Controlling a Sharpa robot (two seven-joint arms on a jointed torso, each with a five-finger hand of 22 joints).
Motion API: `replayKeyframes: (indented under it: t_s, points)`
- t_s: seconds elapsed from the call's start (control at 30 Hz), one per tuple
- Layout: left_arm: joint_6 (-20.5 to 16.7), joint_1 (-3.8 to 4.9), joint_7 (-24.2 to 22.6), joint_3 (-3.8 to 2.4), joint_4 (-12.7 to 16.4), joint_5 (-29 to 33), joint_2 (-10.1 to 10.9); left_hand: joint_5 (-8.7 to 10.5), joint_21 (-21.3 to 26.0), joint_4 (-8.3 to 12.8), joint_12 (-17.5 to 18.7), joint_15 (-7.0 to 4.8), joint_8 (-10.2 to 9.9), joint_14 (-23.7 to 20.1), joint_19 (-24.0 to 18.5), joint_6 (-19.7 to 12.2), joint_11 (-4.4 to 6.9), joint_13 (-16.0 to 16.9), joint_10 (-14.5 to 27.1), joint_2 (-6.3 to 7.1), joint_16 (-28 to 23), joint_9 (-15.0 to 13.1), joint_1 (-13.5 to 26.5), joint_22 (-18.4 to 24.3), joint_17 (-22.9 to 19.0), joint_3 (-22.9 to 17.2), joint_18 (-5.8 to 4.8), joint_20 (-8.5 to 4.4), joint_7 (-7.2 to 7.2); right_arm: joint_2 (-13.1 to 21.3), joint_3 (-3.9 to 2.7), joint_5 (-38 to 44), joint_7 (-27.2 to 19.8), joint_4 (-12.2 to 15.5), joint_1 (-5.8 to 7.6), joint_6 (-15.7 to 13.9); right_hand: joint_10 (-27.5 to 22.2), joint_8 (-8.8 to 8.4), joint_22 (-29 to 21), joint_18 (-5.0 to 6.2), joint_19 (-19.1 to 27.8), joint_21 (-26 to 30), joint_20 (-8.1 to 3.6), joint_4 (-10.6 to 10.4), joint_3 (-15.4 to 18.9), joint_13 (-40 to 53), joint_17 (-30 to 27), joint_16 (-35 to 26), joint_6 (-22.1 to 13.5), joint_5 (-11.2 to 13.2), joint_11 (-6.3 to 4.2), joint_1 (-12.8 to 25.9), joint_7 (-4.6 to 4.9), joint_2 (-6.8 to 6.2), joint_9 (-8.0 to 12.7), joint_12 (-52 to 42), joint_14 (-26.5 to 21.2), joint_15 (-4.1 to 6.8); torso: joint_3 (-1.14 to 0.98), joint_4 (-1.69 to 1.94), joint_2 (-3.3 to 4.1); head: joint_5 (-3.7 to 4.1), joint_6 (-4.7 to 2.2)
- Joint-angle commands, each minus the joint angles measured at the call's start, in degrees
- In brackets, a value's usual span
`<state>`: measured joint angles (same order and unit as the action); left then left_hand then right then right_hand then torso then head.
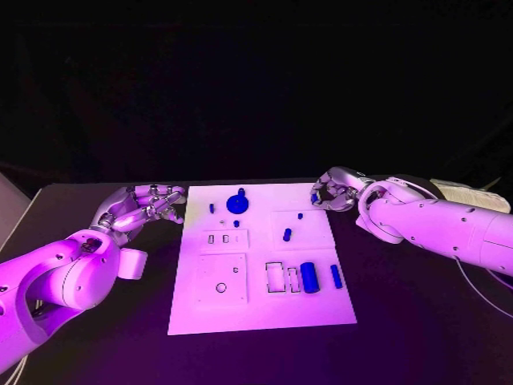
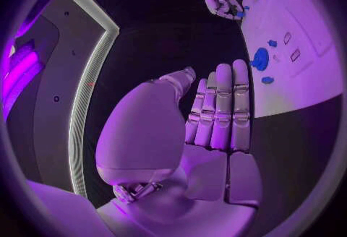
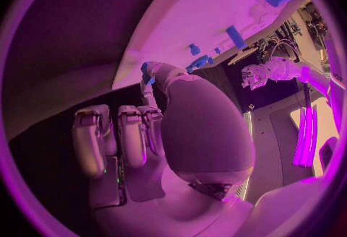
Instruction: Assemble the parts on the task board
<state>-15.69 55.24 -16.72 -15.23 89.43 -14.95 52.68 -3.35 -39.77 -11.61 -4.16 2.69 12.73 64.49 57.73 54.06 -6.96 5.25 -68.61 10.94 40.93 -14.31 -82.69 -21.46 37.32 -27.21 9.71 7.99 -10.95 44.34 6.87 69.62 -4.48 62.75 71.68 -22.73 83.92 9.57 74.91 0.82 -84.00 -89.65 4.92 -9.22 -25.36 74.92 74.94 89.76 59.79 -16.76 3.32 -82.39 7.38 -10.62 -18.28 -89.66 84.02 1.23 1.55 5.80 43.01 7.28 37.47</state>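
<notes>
Right hand (image 1: 335, 191) pinches a small blue part (image 3: 147, 70) at the task board (image 1: 314, 309) edge, light and slippery, while left hand (image 1: 144, 205) hovers empty, fingers (image 2: 220, 107) straight.

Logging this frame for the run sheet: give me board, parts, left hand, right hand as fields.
board: white plate, mid-table between the arms
parts: blue disc at the far end; blue cylinder and thin bar nearer the robot; small peg mid-board
left robot hand: off the board's far left corner, fingers straight, holding nothing
right robot hand: at the far right edge, pinching a small blue part
</notes>
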Motion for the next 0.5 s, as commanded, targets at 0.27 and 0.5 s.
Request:
replayKeyframes:
  t_s: [0.27,0.5]
  points:
    - [0.79,0.01,-0.26,-0.04,-0.06,-0.16,-0.07,0.22,-0.33,0.17,0.23,0.1,-0.36,-0.49,-0.5,-0.47,0.01,0.08,0.53,0.07,0.35,-0.15,0.29,-0.2,0.09,-0.29,0.66,0.15,-0.06,1.46,-0.5,1.95,5.31,6.33,1.04,-9.13,6.08,0.93,15.09,-0.82,-6.0,-0.35,-0.51,0.06,-0.64,15.08,15.06,0.24,0.78,-0.16,-0.62,0.84,-0.18,0.49,-0.53,-0.34,5.98,0.39,0.11,-0.25,-0.29,-0.47,-0.19]
    - [0.76,0.01,-0.19,-0.04,-0.18,-0.14,-0.25,0.22,-0.33,0.17,0.23,0.1,-0.36,-0.49,-0.5,-0.47,0.01,0.08,0.53,0.07,0.35,-0.15,0.29,-0.2,0.09,-0.29,0.66,0.15,-0.06,1.1,-0.68,4.33,13.31,14.15,2.22,-9.98,6.08,1.08,15.09,-0.82,-6.0,-0.35,-0.56,0.24,-0.8,15.08,15.06,0.24,0.31,0.86,-0.64,1.38,-0.14,0.18,-0.63,-0.34,5.98,0.39,0.27,-0.66,-0.71,-1.33,-0.06]
